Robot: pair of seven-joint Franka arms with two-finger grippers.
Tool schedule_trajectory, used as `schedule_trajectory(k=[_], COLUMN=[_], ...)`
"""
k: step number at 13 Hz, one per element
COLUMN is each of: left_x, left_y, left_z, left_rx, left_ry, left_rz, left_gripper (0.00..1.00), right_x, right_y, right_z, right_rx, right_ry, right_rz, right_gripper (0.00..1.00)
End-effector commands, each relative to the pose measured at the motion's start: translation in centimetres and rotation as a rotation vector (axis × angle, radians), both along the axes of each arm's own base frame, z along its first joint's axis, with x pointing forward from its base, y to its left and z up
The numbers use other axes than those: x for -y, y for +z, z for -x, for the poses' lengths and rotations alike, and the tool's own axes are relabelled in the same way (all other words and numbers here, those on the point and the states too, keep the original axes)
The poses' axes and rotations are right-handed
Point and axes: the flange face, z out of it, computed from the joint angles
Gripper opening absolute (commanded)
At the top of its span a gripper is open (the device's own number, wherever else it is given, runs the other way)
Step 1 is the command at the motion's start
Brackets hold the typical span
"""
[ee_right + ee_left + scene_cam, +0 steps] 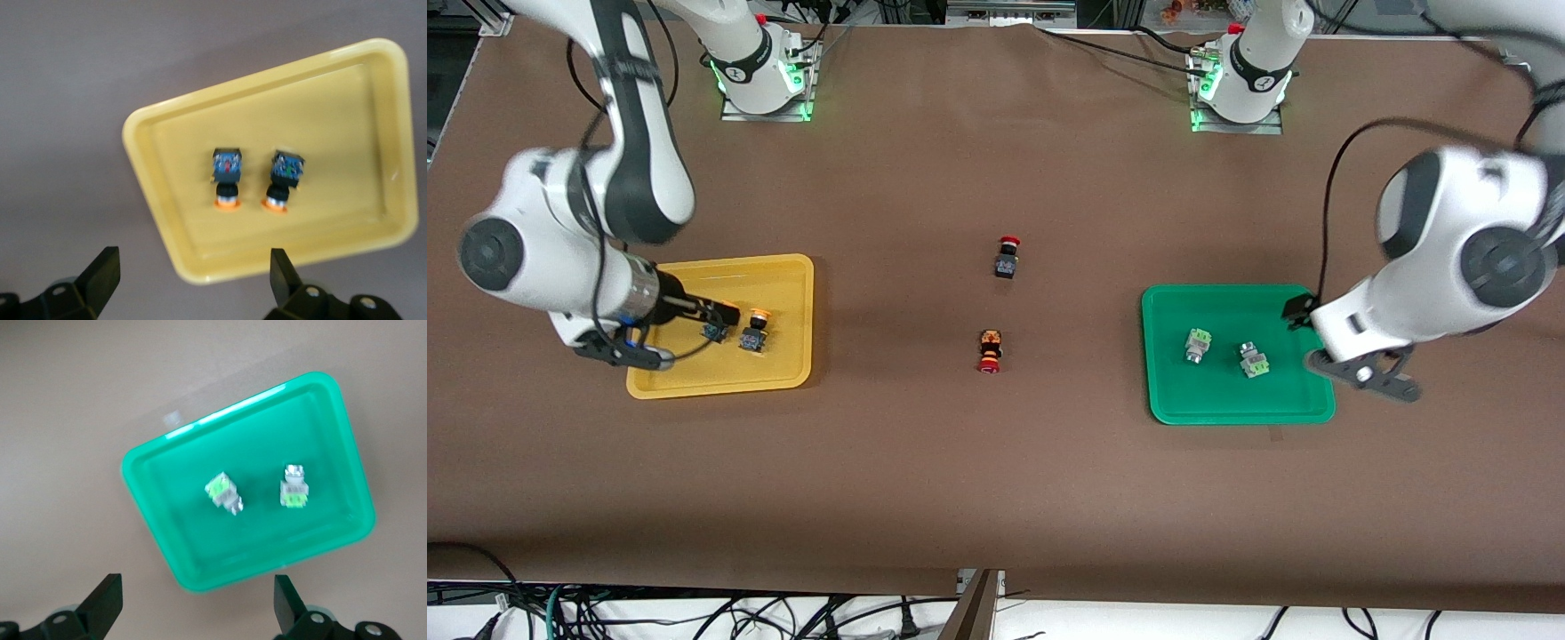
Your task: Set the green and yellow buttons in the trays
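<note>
While both yellow-capped buttons already lie in the yellow tray [783,276] at the right arm's end of the worktop [996,462], the right hand [190,280] hangs over that tray's edge with its fingers spread wide and nothing between them. One yellow button [755,336] shows plainly in the front view; the second yellow button [713,331] sits just beside it, partly covered by the arm, and the right wrist view shows the pair lying side by side near the tray's middle, apart from each other.

Toward the middle of the worktop, well apart from both trays, lie two red-capped buttons: the black-bodied red button [1007,258] farther from the front camera and the orange-bodied red button [990,350] nearer to it. Neither belongs in a tray.

At the left arm's end sits the green tray [1227,404], holding the first green button [1197,345] and the second green button [1254,359], close together but not touching. The left hand [198,607] is over the tray's edge, also released and empty.

By my reading the sorting looks complete. The main risk now is a low retreat: a finger or wrist catching a tray rim could tip it or shove it, spilling the light buttons back onto the worktop. A stray reach for the red ones would also spoil the result.
</note>
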Motion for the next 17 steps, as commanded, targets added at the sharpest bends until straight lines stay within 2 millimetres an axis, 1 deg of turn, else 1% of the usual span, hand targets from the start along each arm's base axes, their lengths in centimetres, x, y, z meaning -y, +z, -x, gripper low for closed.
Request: schedule_trajectory(k=[1, 2, 3, 4, 5, 6, 7, 8, 9, 10, 12, 13, 15, 17], left_x=[-0.4, -1.3, -1.6, -1.8, -3.3, -3.7, -3.9, -3.9, -3.9, -4.4, -4.4, -4.4, -4.5, -4.5], left_y=[7.1, 9.7, 13.5, 13.9, 14.5, 12.9, 12.3, 12.6, 12.6, 12.3, 12.3, 12.3, 12.7, 12.9], left_z=[0.8, 1.4, 3.0, 4.1, 6.1, 8.4, 10.6, 11.6, 11.5, 10.6, 10.2, 10.1, 10.2, 9.6], left_rx=[-0.032, -0.030, 0.036, 0.070, 0.136, 0.190, 0.218, 0.205, 0.188, 0.178, 0.169, 0.167, 0.160, 0.152], left_ry=[0.105, 0.161, 0.231, 0.329, 0.416, 0.422, 0.426, 0.425, 0.401, 0.373, 0.301, 0.293, 0.295, 0.296], left_rz=[-0.031, -0.038, -0.045, -0.054, -0.047, -0.028, 0.017, 0.041, 0.043, 0.050, 0.069, 0.067, 0.066, 0.065], left_gripper=[1.00, 1.00, 1.00, 1.00, 1.00, 1.00, 1.00, 1.00, 1.00, 1.00, 1.00, 1.00, 1.00, 1.00], right_x=[0.3, 0.1, 0.5, 0.3, 0.5, 1.1, 1.6, 1.7, 1.6, 1.6, 1.6, 1.6, 1.8, 1.8], right_y=[8.4, 10.2, 12.0, 13.6, 14.5, 14.8, 16.2, 17.4, 19.0, 19.6, 19.7, 19.8, 19.7, 19.6], right_z=[4.4, 5.6, 6.5, 7.3, 7.9, 7.8, 7.5, 7.4, 7.2, 6.9, 6.3, 6.3, 6.3, 6.3], right_rx=[0.016, -0.002, -0.004, 0.015, 0.020, 0.027, 0.054, 0.068, 0.098, 0.113, 0.118, 0.121, 0.122, 0.121], right_ry=[0.013, 0.038, 0.056, 0.077, 0.076, 0.077, 0.081, 0.094, 0.098, 0.095, 0.100, 0.102, 0.161, 0.171], right_rz=[-0.010, -0.005, 0.020, 0.039, 0.040, 0.040, 0.037, 0.032, 0.027, 0.021, 0.020, 0.022, 0.019, 0.017], right_gripper=[0.99, 0.99, 0.99, 0.99, 0.99, 0.99, 0.99, 0.99, 0.99, 0.99, 0.99, 0.99, 0.99, 0.99])
